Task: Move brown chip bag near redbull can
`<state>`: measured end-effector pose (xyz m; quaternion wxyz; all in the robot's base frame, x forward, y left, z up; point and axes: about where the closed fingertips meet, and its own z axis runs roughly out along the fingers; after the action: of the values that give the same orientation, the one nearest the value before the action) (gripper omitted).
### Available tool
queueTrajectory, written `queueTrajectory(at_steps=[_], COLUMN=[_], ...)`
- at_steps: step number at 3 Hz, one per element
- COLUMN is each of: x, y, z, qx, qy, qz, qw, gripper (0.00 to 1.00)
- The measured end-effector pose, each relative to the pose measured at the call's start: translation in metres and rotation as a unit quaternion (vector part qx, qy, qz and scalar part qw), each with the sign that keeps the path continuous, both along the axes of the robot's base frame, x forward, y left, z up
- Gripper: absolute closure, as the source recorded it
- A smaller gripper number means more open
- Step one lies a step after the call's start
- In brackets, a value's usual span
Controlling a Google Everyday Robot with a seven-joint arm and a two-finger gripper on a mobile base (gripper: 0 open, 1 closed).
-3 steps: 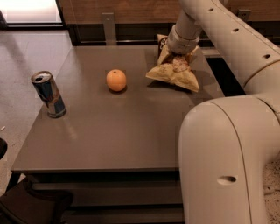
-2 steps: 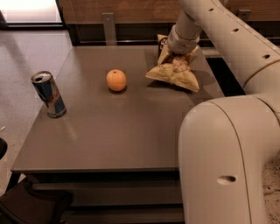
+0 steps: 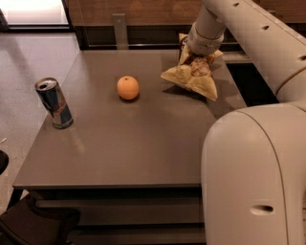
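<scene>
Nearest, filling the lower right: the robot's pale rounded body (image 3: pixel 253 177), hiding the table's right front corner. Lower left, beneath the table edge: a dark object (image 3: pixel 38 225), too dim to name. Under the tabletop: a lower shelf (image 3: pixel 119 210) in the same grey-brown.

Next, the grey-brown table (image 3: pixel 134 153), bare across its front half.

Farther in, close to the left edge: the redbull can (image 3: pixel 53 103), upright, blue and silver with a red mark, silver top opened. Nothing touching it.

Past that, toward the middle of the tabletop: a round orange (image 3: pixel 128 88), alone, resting roughly between the can and the bag, nearer the bag. Apart from both.

Farther back and to the right: the brown chip bag (image 3: pixel 191 79), crumpled, pale yellow edges spread out, dark centre bunched upward, one corner pointing toward the right front. Well apart from the can, across most of the table's width.

Directly on top of the bag: the gripper (image 3: pixel 193 62), sunk into the bunched brown centre. Clamped on the bag. Above it, the pale arm (image 3: pixel 248 33) slanting up and to the right, out past the frame's edge.

Farthest: a grey upright post (image 3: pixel 119 28) behind the table, a dark wood wall (image 3: pixel 143 12), and pale shiny floor (image 3: pixel 28 57) at the left.
</scene>
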<state>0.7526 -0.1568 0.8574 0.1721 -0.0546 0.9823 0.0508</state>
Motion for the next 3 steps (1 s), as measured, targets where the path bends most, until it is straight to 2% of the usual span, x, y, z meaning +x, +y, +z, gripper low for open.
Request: queueTrajectory(at_steps=[1, 2, 3], x=[-0.017, -0.04, -0.071], y=[-0.026, -0.05, -0.059], z=[0.033, 0.067, 0.096], qx=[-0.029, -0.04, -0.023], qy=[-0.029, -0.062, -0.091], qz=[-0.018, -0.023, 0.005], qw=[0.999, 0.997, 0.9956], gripper=[1.0, 1.0, 1.0])
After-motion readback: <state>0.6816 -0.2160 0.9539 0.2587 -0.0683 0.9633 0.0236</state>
